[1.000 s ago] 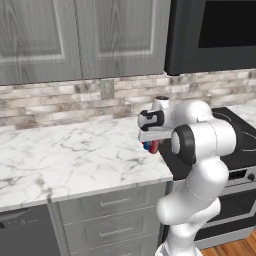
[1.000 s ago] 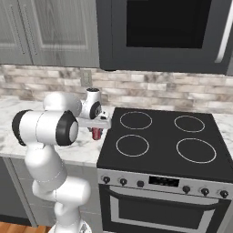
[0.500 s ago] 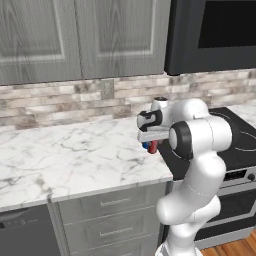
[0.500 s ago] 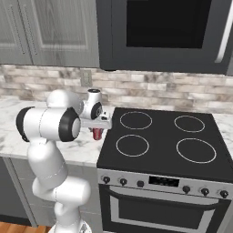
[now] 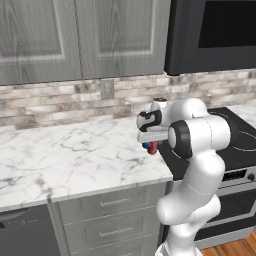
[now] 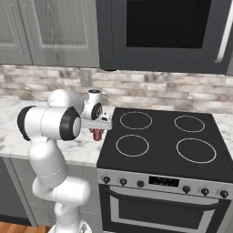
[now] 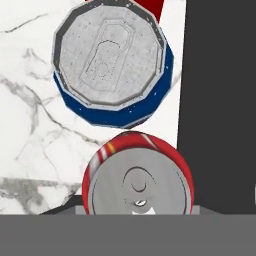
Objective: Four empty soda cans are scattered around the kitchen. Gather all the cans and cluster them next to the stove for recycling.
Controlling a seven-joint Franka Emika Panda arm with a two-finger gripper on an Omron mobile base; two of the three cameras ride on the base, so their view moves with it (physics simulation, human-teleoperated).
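gripper [image 5: 151, 146]: pinches the red can [image 7: 137, 175], pointing down | red can: upright on the white counter [image 5: 75, 155], right at the edge of the stove [image 6: 168, 145] | blue can [image 7: 112, 62]: at 12 o'clock from the red can in the hand view, just beside it | stove: at 3 o'clock from both cans

1 blue can [image 7: 114, 65], 2 red cans [image 7: 137, 175], 1 stove [image 6: 164, 150].
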